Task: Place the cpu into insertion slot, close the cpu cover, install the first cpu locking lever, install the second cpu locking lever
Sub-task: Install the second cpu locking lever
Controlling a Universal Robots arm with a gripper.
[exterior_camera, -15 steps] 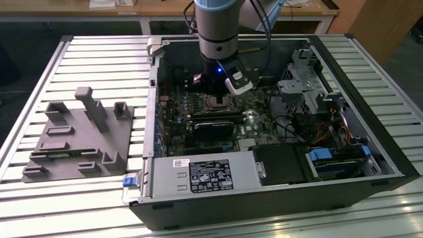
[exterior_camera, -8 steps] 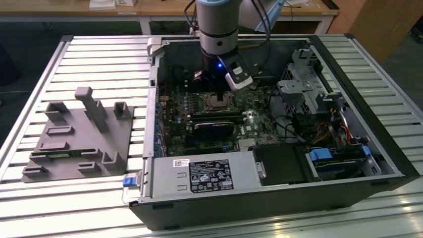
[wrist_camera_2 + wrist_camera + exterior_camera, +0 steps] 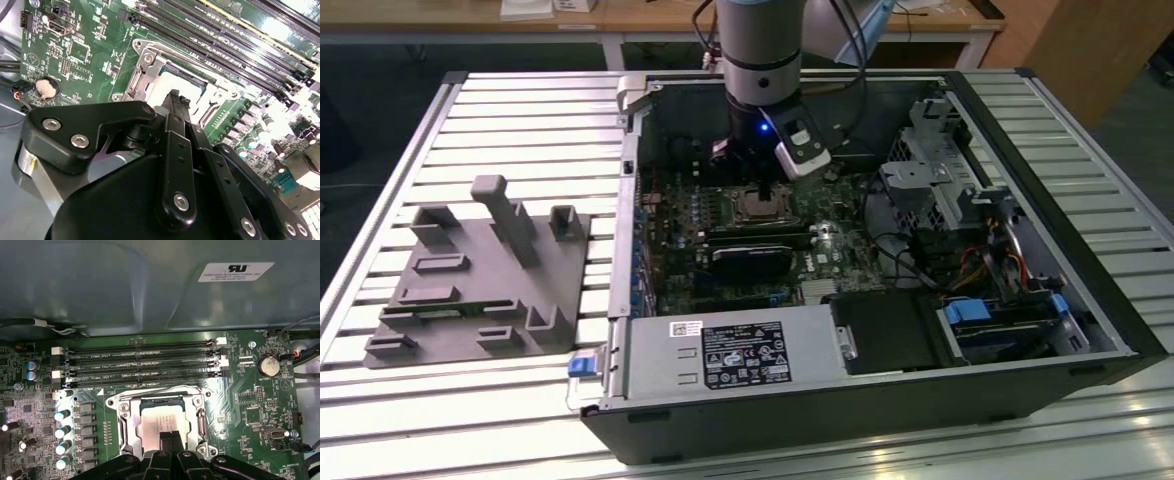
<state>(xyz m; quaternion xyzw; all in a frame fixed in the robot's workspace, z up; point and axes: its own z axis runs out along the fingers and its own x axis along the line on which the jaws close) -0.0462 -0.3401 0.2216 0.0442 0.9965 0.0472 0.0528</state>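
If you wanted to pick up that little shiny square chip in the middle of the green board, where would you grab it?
Probably by two opposite edges, coming straight down from above. The chip lies flat inside its socket, with a silver frame closely around it, so a sideways approach looks blocked. Its top face is smooth, giving nothing to pinch. The gripper sits right over it.

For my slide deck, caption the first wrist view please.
Gripper poised over the cpu, seated in the insertion slot below the memory slots.
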